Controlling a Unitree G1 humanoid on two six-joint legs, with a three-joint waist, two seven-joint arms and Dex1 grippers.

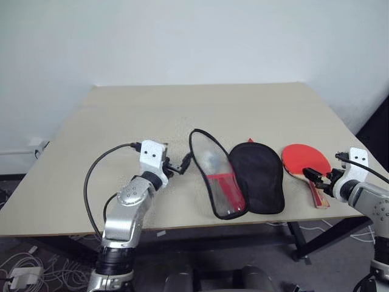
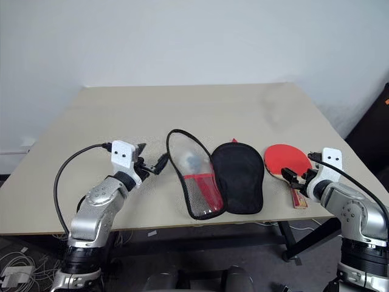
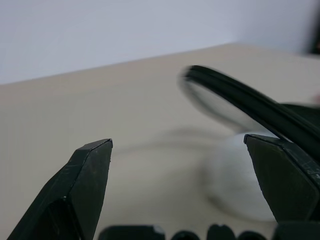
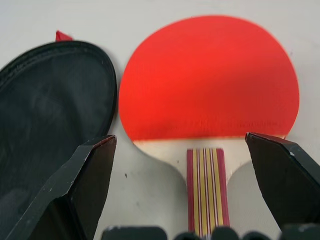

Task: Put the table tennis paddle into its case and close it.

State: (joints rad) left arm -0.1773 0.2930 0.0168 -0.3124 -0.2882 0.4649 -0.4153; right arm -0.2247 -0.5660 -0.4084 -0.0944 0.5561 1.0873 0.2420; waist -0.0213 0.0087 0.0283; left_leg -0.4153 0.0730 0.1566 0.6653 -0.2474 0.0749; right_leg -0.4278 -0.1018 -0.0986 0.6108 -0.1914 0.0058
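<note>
Table (image 1: 182, 109): beige top, holds everything. Case (image 1: 237, 176) lies unzipped and spread open, clear half tilted up, near the front edge, centre. Its clear half w/ red print (image 1: 217, 176) is on the robot's left, black fabric half (image 1: 258, 176) on the right, the two joined along the middle. Nothing inside either half; a pale patch shows through the clear plastic, can't tell what. Table tennis paddle (image 4: 210, 80) lies flat on the table just beside the black half, outside the case, red face up, striped wood handle (image 4: 207, 185) pointing to the front edge. Right gripper (image 1: 318, 177) over the handle, fingers spread wide, holding nothing. Left gripper (image 1: 176, 165) just beside the clear half's zip rim (image 3: 250, 102), fingers wide apart, empty.
</note>
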